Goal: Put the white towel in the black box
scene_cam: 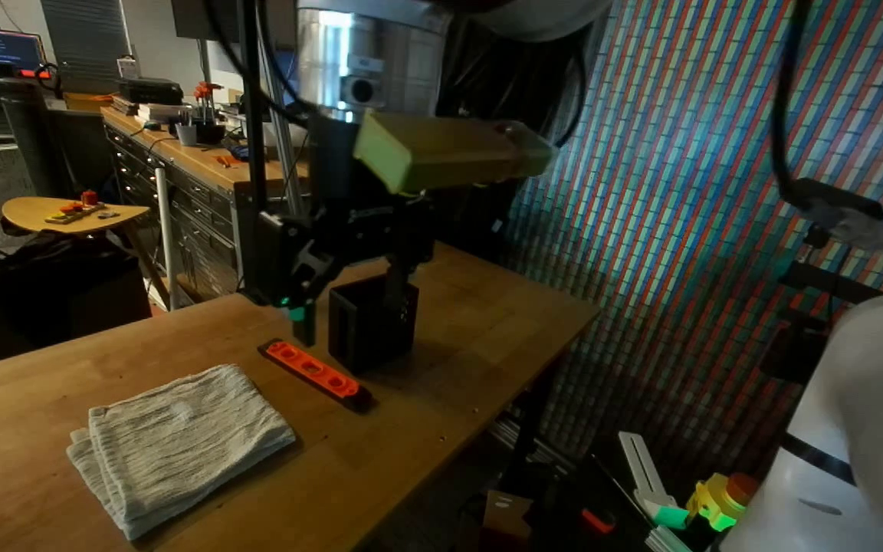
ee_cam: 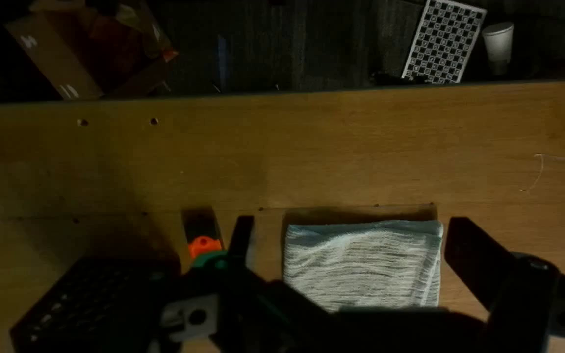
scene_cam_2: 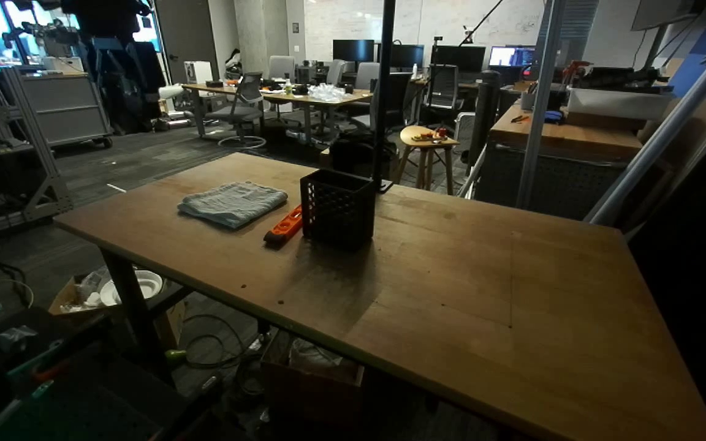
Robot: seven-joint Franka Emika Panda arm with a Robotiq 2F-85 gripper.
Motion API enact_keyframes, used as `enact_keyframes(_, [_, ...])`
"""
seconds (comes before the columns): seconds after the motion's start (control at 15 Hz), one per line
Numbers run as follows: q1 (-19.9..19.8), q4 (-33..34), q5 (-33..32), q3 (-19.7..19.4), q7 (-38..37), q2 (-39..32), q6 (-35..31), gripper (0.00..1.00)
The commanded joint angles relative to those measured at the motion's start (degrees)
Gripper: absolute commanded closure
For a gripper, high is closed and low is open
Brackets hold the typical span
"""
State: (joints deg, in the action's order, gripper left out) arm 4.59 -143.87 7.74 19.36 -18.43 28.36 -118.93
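One open-topped box (scene_cam_2: 338, 211) is seen, floor hidden. The towel (scene_cam: 188, 441) is squared to the table (scene_cam_2: 451, 275), long axis unclear. The gripper (ee_cam: 350, 220) is spread wide, empty.

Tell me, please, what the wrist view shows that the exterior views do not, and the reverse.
Only the wrist view shows the checkered panel beyond the edge of the table. Only the exterior views, both of them, show the wooden stool in the background. All share the white towel, the black box, the orange bar-shaped tool and that table.
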Motion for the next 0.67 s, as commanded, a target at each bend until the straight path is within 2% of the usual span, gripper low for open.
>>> enact_keyframes(0.0, [1.2,9.2,-7.4,1.5,0.8,-13.5,-4.6,0.00])
enact_keyframes(0.2, [2.3,14.5,-14.2,1.0,1.9,-21.7,-7.2,0.00])
enact_keyframes(0.6, [4.5,24.9,-25.0,-2.7,8.4,-35.1,-10.9,0.00])
